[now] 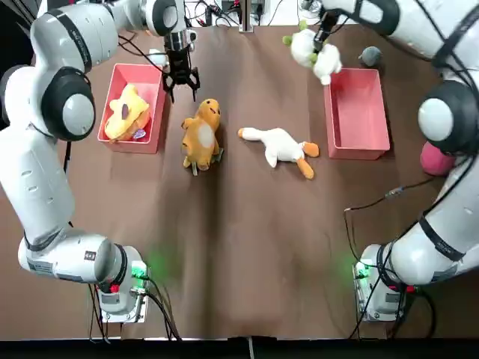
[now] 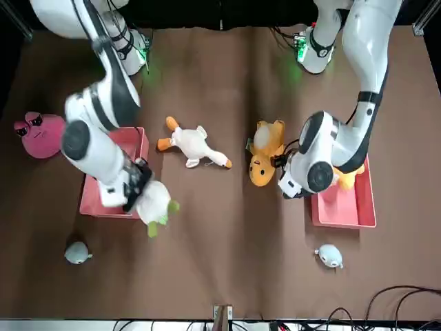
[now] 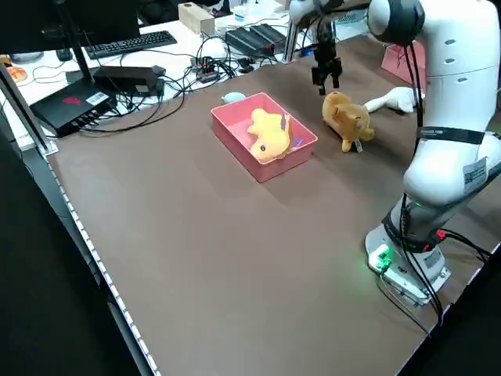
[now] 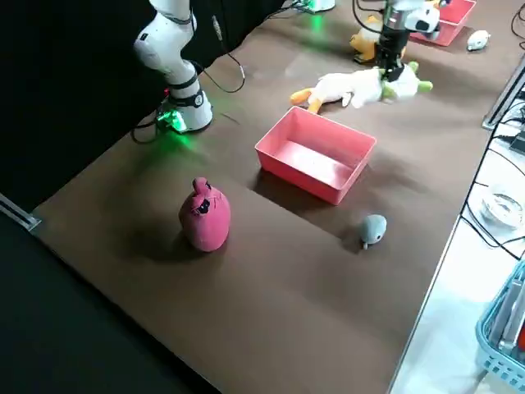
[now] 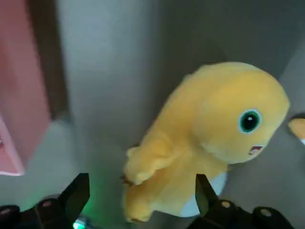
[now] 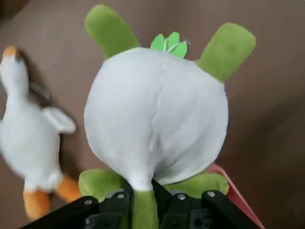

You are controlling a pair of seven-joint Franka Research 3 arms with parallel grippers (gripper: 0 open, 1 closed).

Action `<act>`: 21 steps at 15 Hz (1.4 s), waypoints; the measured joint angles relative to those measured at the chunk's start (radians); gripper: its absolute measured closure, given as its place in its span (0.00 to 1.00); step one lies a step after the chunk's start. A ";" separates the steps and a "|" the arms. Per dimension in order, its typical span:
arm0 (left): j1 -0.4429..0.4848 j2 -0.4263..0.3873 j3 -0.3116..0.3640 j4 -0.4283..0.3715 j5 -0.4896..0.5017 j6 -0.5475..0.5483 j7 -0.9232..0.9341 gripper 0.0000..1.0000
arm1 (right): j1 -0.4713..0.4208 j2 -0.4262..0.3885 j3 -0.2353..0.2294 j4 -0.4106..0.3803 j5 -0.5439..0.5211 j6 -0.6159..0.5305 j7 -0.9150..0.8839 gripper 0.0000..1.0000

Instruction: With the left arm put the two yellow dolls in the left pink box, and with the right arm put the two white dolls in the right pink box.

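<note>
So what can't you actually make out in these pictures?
- Yellow plush doll in the left pink box: in the front view the left arm covers most of it.
- Right pink box: in the front view the right arm hides much of it.
- Round white plush doll with green trim: every view shows only its back or side, so its face is unseen.
- Small grey-blue plush blobs: too small to identify.

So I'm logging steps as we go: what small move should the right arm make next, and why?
Probably carry it over the right pink box and release: the right gripper holds the round white doll lifted beside the box's far corner, and the box looks empty.
</note>
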 joint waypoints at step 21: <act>-0.016 0.134 -0.002 -0.033 -0.127 0.023 0.362 0.23 | -0.294 -0.371 0.003 -0.874 0.003 0.398 -0.680 0.90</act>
